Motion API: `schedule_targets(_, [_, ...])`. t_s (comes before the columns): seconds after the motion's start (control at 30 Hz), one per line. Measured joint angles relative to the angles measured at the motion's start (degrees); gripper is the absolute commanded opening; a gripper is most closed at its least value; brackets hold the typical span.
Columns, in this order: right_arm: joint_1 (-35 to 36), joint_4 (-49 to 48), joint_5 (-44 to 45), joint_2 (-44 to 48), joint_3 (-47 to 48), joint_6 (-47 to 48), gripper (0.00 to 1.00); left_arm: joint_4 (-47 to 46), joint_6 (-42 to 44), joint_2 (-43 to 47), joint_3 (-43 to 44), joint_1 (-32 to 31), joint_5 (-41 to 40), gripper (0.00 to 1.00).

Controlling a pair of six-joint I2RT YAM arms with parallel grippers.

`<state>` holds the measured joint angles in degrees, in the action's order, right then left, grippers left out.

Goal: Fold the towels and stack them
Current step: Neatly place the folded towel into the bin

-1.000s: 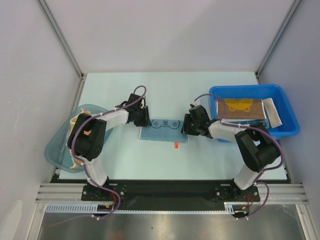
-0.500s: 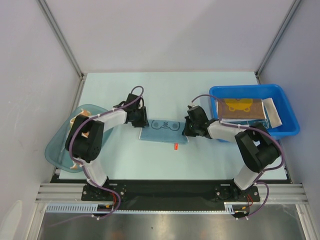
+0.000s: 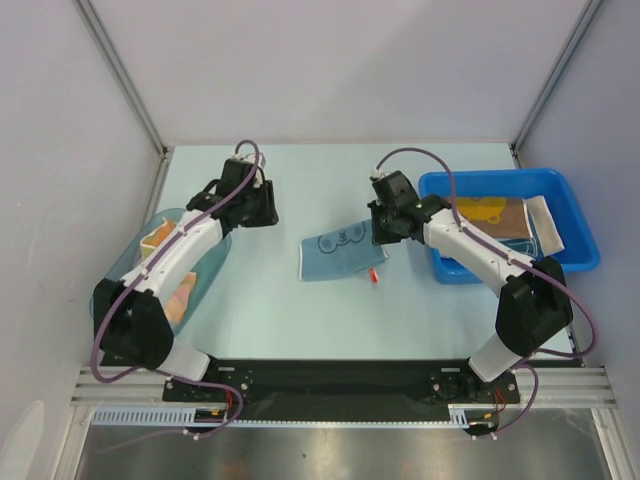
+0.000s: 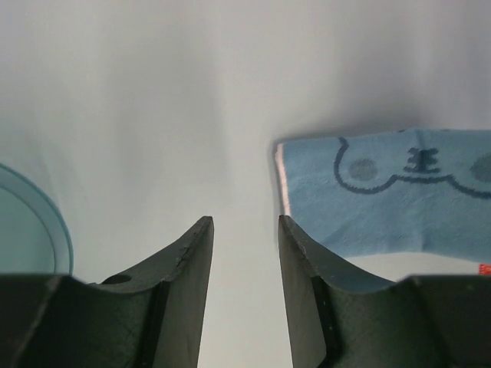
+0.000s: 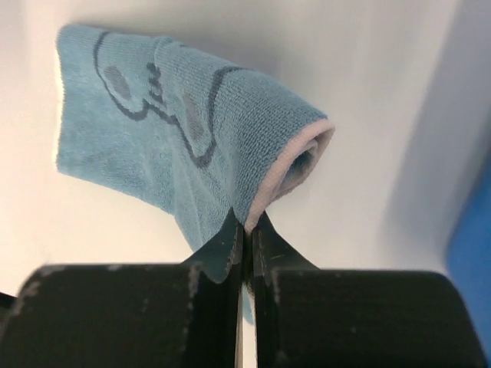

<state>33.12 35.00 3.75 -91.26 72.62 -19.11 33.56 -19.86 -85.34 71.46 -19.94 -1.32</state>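
The teal-blue towel [image 3: 336, 254], a small soft terry square with a dark printed outline and a pale pink hem, lies near the middle of the pale bench [image 3: 330, 180], set at a slant to the bench edges. Its left portion rests flat on the surface. Its far right corner is drawn up and doubled over into a loose loop. A small red tag [image 3: 373, 275] shows at its near right corner. The right gripper [image 3: 386, 232] is clenched on that doubled corner: in the right wrist view the two black fingers [image 5: 230, 245] meet with the pink hem pinched between their tips, and the rest of the cloth hangs away from them. The left gripper [image 3: 262, 208] stands well apart from the towel, toward the far left of the bench. Its jaws are released, with a clear gap and only bare surface between them. In the left wrist view the towel's left edge lies just beyond the tip of the right-hand finger without touching it. At the right edge of the bench sits a rectangular blue plastic bin [image 3: 578, 228], holding a brown towel with a yellow print [image 3: 482, 213] and a white cloth [image 3: 547, 225] beside it. At the left edge sits a translucent teal tub [image 3: 115, 295] with an orange towel [image 3: 180, 293] inside.
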Motion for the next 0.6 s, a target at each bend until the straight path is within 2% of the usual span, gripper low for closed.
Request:
schedule_targets(0.1, [-1.42,6.25,0.24,0.00,5.14,2.64,0.00,0.15,1.18,2.97,-2.03,0.00,0.09,0.46])
schedule_targets(0.23, [-6.91,13.46,0.20,0.09,11.78,7.08,0.00,0.72,2.99,4.52,-4.31,0.00,0.57,0.46])
schedule_targets(0.4, [-17.73,18.93,1.49,0.09,18.43,12.24,0.00,1.09,4.00,4.52,-4.61,0.00,2.23,0.46])
schedule_targets(0.6, [-31.28,19.63,-0.24,-0.17,21.59,17.97,0.00,0.61,4.52,4.52,-5.20,0.00,4.66,0.46])
